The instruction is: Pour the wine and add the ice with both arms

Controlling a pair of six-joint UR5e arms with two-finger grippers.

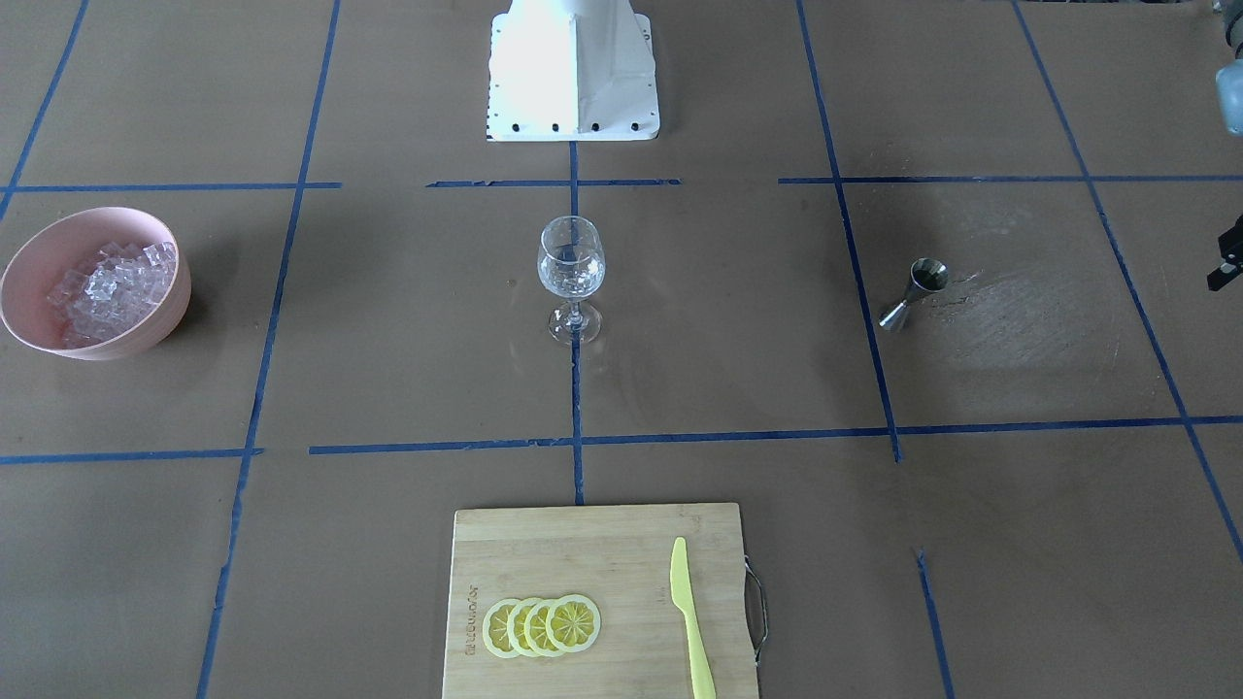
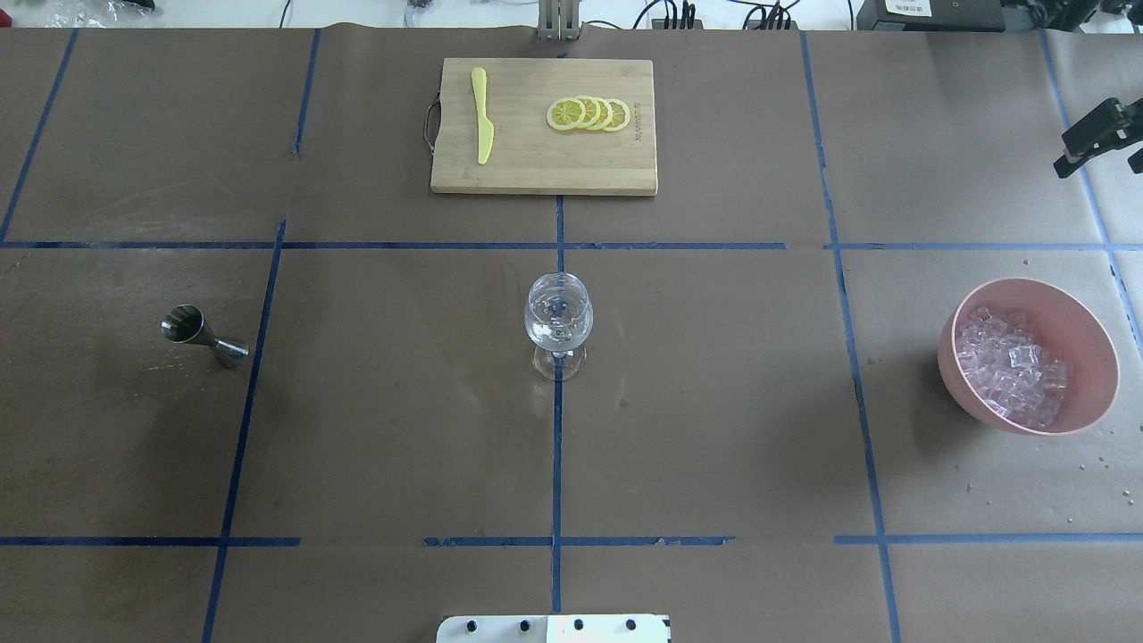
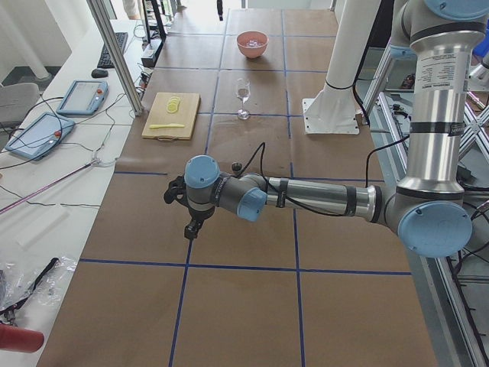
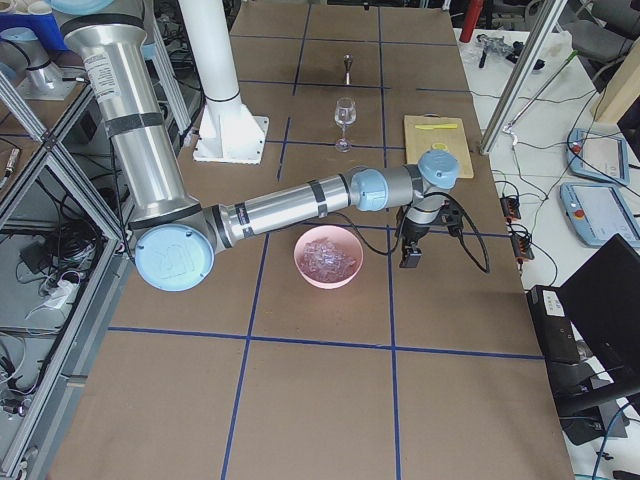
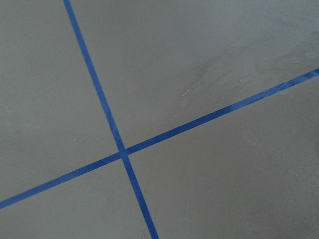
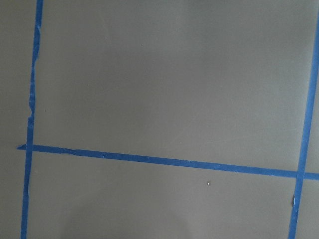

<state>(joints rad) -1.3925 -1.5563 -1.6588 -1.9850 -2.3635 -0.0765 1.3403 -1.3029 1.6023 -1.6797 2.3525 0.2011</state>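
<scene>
- Many small clear ice cubes [image 2: 1013, 371] fill the round pink bowl [image 2: 1088, 350] on the robot's right; a few seem to sit in the clear stemmed wine glass [image 2: 558, 321].
- Right gripper [image 2: 1100, 159], fingers parted and empty, hovers nearer the bowl, which lies robot-ward of it.
- Left gripper [image 1: 1228, 257]: I cannot tell its jaw state.

Glassy clear ice [image 2: 1013, 375] in a matt bowl [image 2: 1085, 335] — shiny metal jigger [image 2: 204, 335], wooden board [image 2: 536, 165].

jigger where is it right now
In the overhead view the jigger stands on the robot's left side of the table, just left of a blue tape line and roughly level with the glass at centre.
</scene>
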